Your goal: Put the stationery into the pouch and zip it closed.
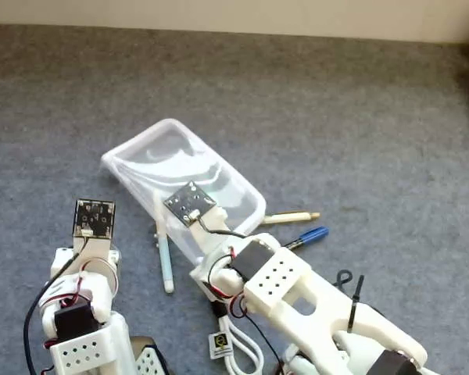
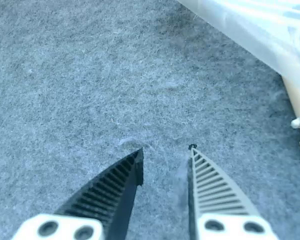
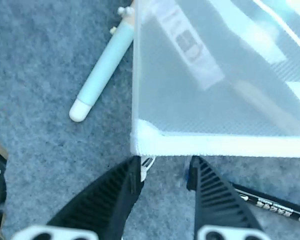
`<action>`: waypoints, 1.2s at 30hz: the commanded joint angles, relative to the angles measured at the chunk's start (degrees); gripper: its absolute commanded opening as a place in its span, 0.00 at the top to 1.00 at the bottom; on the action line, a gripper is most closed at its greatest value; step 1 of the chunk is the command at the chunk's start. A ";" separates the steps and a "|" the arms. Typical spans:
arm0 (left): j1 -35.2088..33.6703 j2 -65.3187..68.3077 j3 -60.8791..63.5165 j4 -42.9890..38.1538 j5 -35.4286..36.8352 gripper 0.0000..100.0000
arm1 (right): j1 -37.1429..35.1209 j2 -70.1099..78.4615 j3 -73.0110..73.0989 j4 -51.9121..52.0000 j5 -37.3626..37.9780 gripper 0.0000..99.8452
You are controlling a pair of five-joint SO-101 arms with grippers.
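Just beside the pouch hangs the right hand, fingers apart

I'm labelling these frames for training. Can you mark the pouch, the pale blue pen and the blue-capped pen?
pouch (image 1: pixel 152 160), high view, clear side near its far end.
pale blue pen (image 3: pixel 102 70), right wrist view, middle of its barrel.
blue-capped pen (image 1: pixel 313 233), high view, on its blue cap.

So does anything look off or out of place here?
Nothing damaged or spilled. The pouch lies askew on the carpet, pens loose around it: a pale pen along one side, a tan pen and a blue-capped pen at the other.
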 commanded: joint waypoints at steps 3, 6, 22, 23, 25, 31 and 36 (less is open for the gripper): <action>-2.24 -0.84 1.10 -0.26 0.62 0.85 | -5.49 -1.01 -6.55 8.48 -0.26 0.84; -2.24 -0.84 1.10 -0.26 0.62 0.85 | -7.78 -1.01 -6.55 9.71 -5.98 0.84; -2.24 -0.84 1.10 -0.26 0.62 0.85 | -9.19 -0.40 4.09 -2.42 -14.33 0.84; -2.24 -0.84 1.10 -0.26 0.62 0.85 | -9.19 -0.40 4.88 -2.95 -14.33 0.84; -2.24 -0.84 1.10 -0.26 0.62 0.85 | -9.19 -0.31 5.85 -3.56 -14.33 0.84; -2.24 -0.84 1.10 -0.26 0.62 0.85 | -9.19 -0.22 8.75 -7.25 -13.89 0.84; -2.24 -0.84 1.10 -0.26 0.62 0.85 | -9.01 -0.22 9.10 -7.34 -11.87 0.84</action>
